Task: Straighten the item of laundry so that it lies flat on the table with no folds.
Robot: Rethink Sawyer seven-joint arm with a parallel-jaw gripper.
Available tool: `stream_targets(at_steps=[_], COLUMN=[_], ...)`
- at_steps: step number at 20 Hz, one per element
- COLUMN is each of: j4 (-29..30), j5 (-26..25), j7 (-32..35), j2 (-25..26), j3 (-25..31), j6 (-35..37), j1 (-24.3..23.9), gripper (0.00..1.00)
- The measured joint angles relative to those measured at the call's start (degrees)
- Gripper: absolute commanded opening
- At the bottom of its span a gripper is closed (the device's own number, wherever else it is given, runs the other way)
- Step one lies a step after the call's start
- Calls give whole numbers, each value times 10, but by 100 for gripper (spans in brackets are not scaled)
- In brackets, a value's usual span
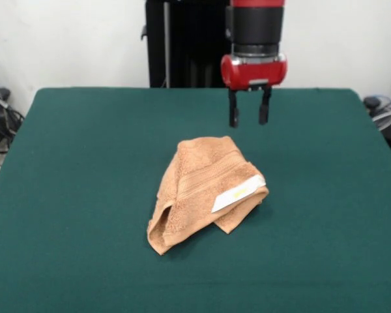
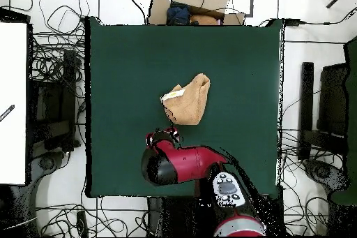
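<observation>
The orange-tan terry towel (image 1: 202, 192) lies crumpled and folded over itself near the middle of the dark green table (image 1: 72, 195). A woven band runs across its upper layer, and a white tag with yellow print (image 1: 238, 193) sticks out at its right side. My gripper (image 1: 249, 120) hangs above the table behind the towel and slightly to its right, apart from it, with its two black fingers (image 1: 233, 112) open and empty. In the overhead view the towel (image 2: 188, 101) sits mid-table and the gripper (image 2: 164, 136) is just below it, toward the robot's base.
The red and black arm (image 2: 188, 165) reaches over the table's near-base edge in the overhead view. Cables, boxes and equipment (image 2: 192, 5) surround the table. The pedestal (image 1: 182, 42) stands behind the far edge.
</observation>
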Motion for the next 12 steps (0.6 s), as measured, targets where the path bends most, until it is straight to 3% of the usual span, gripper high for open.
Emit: stream_targets(at_steps=[12], j4=[-86], j5=[0], j7=[0], j2=[43], j3=[0], j6=[0], j1=[3], gripper=[100])
